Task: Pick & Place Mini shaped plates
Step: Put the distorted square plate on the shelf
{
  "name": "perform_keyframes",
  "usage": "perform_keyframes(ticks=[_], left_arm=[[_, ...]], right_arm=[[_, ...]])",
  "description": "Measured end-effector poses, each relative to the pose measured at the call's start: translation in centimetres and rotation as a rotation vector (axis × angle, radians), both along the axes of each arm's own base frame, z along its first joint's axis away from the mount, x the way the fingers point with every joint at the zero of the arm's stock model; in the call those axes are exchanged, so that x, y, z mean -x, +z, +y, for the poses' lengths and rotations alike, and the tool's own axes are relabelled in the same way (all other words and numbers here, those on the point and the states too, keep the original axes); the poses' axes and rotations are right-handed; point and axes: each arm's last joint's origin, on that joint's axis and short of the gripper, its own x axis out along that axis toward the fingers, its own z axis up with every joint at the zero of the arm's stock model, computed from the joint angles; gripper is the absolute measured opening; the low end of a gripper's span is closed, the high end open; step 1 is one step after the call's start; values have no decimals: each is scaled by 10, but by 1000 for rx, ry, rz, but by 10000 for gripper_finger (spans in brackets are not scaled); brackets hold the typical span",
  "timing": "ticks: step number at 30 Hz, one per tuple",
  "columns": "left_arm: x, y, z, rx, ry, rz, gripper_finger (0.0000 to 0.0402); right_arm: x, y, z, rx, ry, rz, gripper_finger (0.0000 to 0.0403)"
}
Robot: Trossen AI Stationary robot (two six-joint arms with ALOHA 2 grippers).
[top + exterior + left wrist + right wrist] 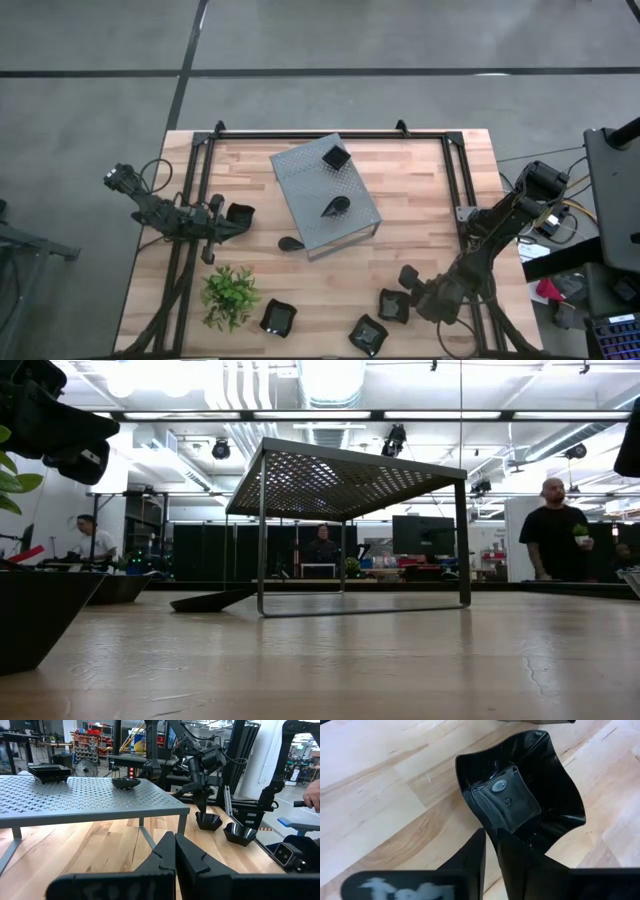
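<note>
The right gripper hovers, nearly closed, by the raised rim of a glossy black square dish; it looks light, stiff, slippery, likely chippable.

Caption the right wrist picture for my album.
Right tool hovering by the rim of a square black mini plate on the wooden table.
</note>
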Motion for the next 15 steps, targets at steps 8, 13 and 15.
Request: perform_keyframes(ticks=[8,13,15], left_arm=[[0,0,0,0,0,0,0],[0,0,0,0,0,0,0],[0,0,0,0,0,0,0]], right_arm=[[0,-4,0,2,6,-3,34],[-7,-20,7,26,38,-10,34],[-9,-26,10,51,37,2,34]])
